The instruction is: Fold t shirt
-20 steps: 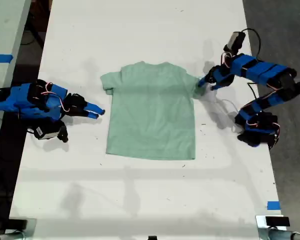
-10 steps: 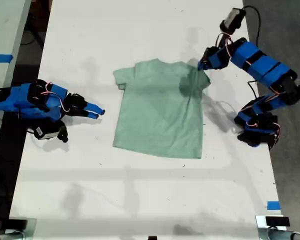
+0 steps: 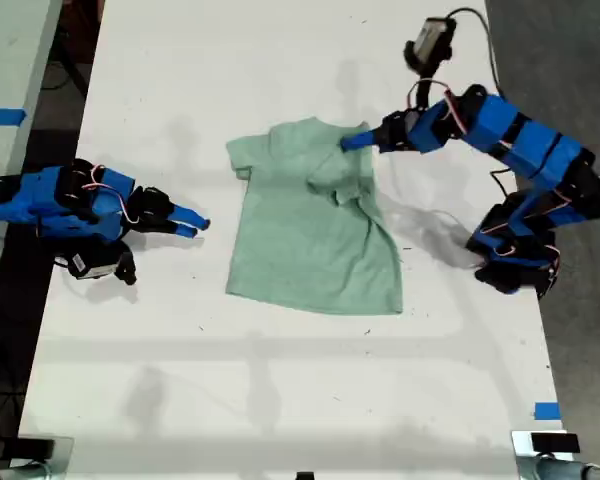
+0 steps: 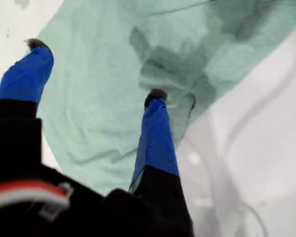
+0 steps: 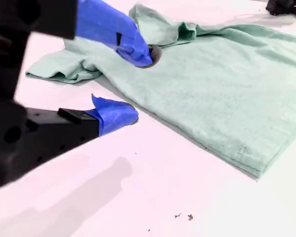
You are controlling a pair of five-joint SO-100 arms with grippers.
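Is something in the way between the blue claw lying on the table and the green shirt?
No. Only a strip of bare white table lies between my second gripper and the t shirt. Nothing visible blocks it.

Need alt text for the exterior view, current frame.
A pale mint-green t shirt lies on a white table, its sleeve on the view's right pulled inward over the chest under my first gripper. At the view's left, my second gripper rests open beside the shirt.
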